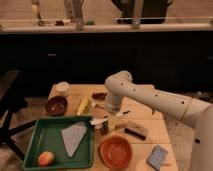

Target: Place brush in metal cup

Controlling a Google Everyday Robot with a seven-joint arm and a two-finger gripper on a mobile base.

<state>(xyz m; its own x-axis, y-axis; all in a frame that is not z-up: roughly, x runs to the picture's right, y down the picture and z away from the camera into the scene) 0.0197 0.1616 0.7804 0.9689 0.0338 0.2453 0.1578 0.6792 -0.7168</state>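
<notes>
My white arm comes in from the right and bends down to the gripper (108,121), which hangs low over the middle of the wooden table (150,125). The gripper's white fingers are open. One black-tipped finger sticks out to the right and the other shows on the left by the tray corner. The metal cup (104,127) is a small grey shape right under the gripper, mostly hidden by it. Whether the brush is in the cup I cannot tell.
A green tray (40,140) at front left holds a grey cloth (74,136) and an orange fruit (46,158). An orange bowl (115,151), dark block (136,130) and blue sponge (158,156) sit in front. A white cup (62,88), dark red bowl (56,105) and yellow item (82,106) stand behind.
</notes>
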